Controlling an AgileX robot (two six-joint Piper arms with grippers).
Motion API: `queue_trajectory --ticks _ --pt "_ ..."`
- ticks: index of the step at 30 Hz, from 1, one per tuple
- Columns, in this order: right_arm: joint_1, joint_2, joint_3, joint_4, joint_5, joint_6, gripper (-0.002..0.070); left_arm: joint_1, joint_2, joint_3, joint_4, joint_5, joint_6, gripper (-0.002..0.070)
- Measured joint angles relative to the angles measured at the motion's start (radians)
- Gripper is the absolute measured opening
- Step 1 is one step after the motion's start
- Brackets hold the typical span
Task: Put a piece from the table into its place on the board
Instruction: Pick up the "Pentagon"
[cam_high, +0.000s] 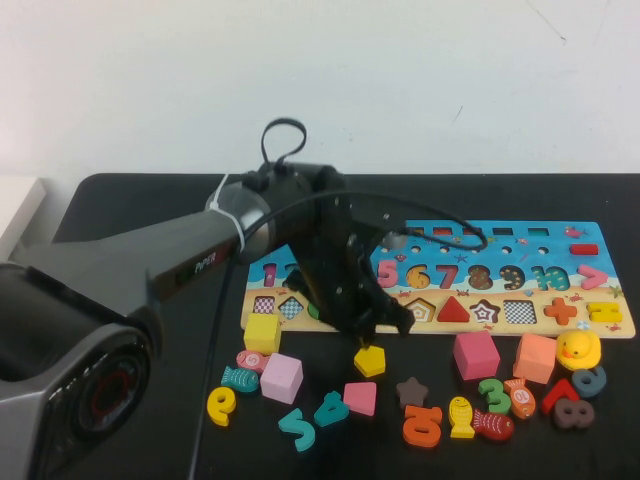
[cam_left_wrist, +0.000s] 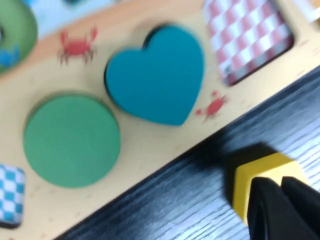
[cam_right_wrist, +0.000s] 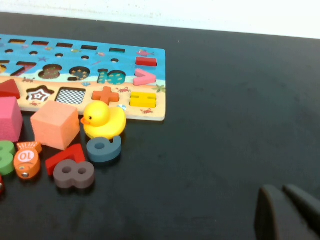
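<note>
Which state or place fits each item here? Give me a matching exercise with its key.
Items:
1. yellow pentagon
2. teal heart
3. yellow duck
4. left pincer

Places or states:
A. seated in the board
B. on the table by the orange cube, off the board's near right corner
C. hanging low over the board's near edge
D. on the table just off the board's near edge, under the left arm

Pairs: 1-D, 2-A, 3-B, 4-C

The right pincer hangs over bare table, to the right of the board.
</note>
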Motion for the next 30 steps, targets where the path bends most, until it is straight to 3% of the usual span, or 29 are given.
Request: queue_trajectory --ticks 4,6,11,13,15,20,30 --pt "0.0 0.0 0.0 0.0 0.0 0.0 0.0019 0.0 0.0 -0.052 0.0 0.044 0.011 0.002" --pt "0.0 0.0 0.0 0.0 0.0 0.0 0.0019 0.0 0.0 -0.074 -0.011 0.07 0.016 0.0062" --pt "0.0 0.0 0.0 0.0 0.0 0.0 0.0019 -0.01 0.0 -0.096 -0.019 0.116 0.024 0.0344" --pt "0.0 0.0 0.0 0.0 0.0 0.0 0.0018 -0.024 0.002 -0.098 0.03 0.124 0.01 0.0432" --pt "0.0 0.0 0.0 0.0 0.0 0.0 0.0019 -0.042 0.006 -0.098 0.082 0.13 -0.002 0.0476" --pt "0.0 0.0 0.0 0.0 0.0 0.0 0.0018 -0.088 0.039 -0.098 0.19 0.124 -0.062 0.0503" --pt "0.0 0.0 0.0 0.0 0.0 0.016 0.0018 -0.096 0.073 -0.098 0.216 0.119 -0.163 0.0505"
